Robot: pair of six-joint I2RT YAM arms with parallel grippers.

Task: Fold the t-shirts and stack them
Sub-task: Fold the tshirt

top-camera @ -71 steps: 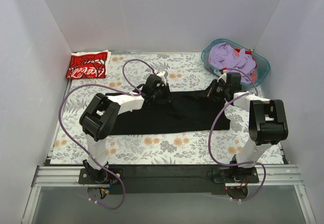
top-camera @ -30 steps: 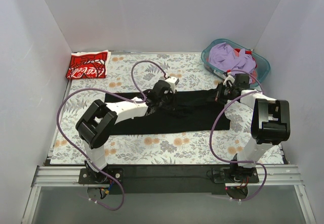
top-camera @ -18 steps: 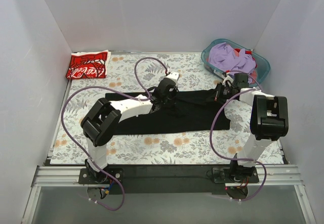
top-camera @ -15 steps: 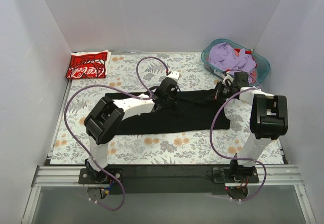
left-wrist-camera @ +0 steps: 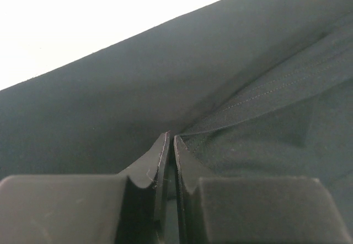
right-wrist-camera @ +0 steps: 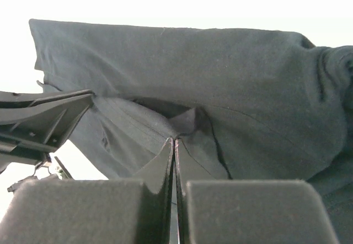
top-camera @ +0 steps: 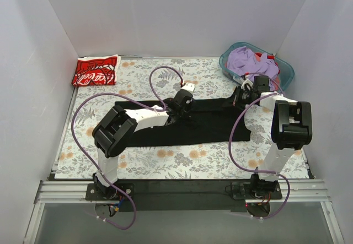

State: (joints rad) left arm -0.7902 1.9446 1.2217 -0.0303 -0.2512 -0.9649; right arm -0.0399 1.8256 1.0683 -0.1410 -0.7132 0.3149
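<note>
Seen from my remote console, my left gripper (left-wrist-camera: 171, 139) and right gripper (right-wrist-camera: 174, 140) each pinch shut on a fold of the black t-shirt (top-camera: 193, 125), in from its far edge, which lies spread across the middle of the table (top-camera: 182, 160). The red t-shirt (top-camera: 95, 71) lies folded at the far-left corner.

Two arms are seen, the left arm (top-camera: 142, 117) and the right arm (top-camera: 289, 125). Each is made of white tubes joined by big black blocks. A long purple cable (top-camera: 165, 67) is looped along the left one, and another purple cable (top-camera: 229, 145) along the right. The left gripper (left-wrist-camera: 170, 144) and right gripper (right-wrist-camera: 174, 145) are fitted with flat black fingers (left-wrist-camera: 154, 164) that get thin at the tips.
</note>
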